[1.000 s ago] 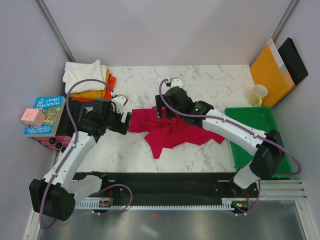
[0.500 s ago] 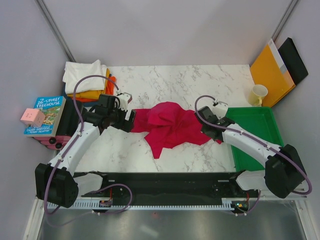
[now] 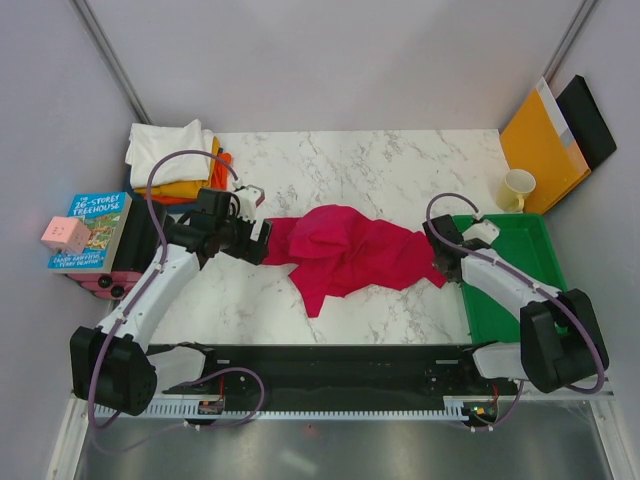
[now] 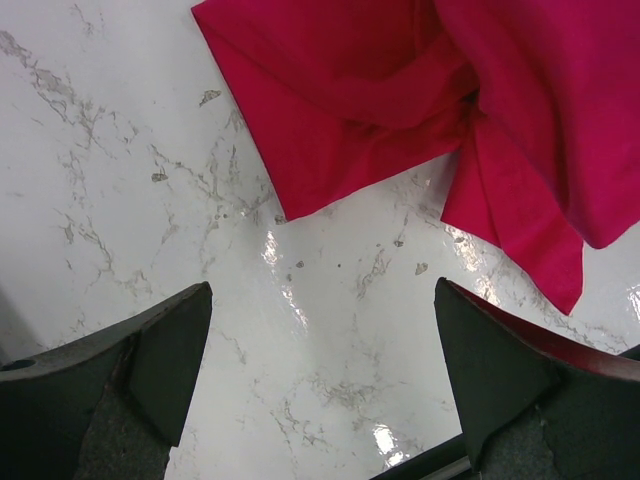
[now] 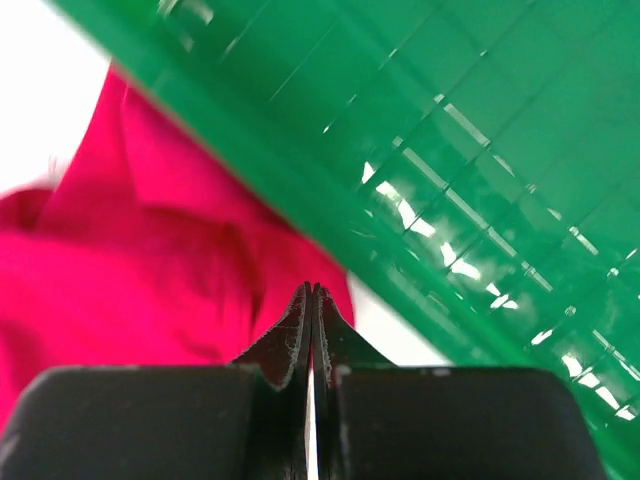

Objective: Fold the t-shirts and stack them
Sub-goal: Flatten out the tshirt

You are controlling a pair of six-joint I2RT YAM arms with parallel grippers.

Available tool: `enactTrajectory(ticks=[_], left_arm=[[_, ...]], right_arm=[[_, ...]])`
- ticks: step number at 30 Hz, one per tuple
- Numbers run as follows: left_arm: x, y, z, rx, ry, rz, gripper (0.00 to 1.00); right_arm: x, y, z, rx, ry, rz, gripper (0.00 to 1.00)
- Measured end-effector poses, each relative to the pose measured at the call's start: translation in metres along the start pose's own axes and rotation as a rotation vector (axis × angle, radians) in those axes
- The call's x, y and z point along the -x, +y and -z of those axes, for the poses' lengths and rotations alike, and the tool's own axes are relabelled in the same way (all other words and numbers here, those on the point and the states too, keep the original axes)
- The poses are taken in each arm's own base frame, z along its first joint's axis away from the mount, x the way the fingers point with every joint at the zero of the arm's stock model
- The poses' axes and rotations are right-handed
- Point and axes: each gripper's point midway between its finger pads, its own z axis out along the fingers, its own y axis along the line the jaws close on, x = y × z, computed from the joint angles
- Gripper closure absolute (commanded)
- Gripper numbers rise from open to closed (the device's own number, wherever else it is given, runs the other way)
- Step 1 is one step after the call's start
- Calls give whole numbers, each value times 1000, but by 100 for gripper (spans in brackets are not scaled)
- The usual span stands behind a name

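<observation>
Since a second ago we see the right gripper [image 3: 443,252] has swung from over the middle of the crimson t-shirt [image 3: 345,255] out toward the right edge of the tabletop [image 3: 380,165]. It now sits at the near-left rim of the green tray [image 3: 500,220], touching the shirt's right end. Its fingers are pressed tight together in the wrist view, and we cannot tell whether a thin hem is caught between them. The cloth reaching toward it suggests a pull meant to spread the shirt flat. The left gripper [image 3: 256,238] hovers at the shirt's left end with its fingers spread wide and nothing between them, probably ready to take that side. The one crimson shirt lies rumpled mid-table, humped at its centre and not yet folded. At the far left corner we count four stacked shirts: a white t-shirt [image 3: 170,145], a yellow-orange t-shirt [image 3: 185,187], an orange t-shirt [image 3: 218,170] and a blue t-shirt. Also there are one mug [image 3: 517,188], one envelope [image 3: 540,140] and one book [image 3: 92,230].
</observation>
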Motion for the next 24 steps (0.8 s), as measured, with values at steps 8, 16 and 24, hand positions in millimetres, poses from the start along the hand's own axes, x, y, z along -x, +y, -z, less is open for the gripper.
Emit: enactTrajectory(ticks=[8, 16, 24], left_arm=[[0, -3, 0, -17, -2, 0, 1], [0, -3, 0, -16, -1, 0, 1], [-4, -3, -1, -15, 3, 1, 0]], right_arm=[[26, -22, -20, -69, -19, -108, 100], [41, -54, -35, -153, -1, -185, 100], [43, -65, -40, -145, 56, -157, 71]])
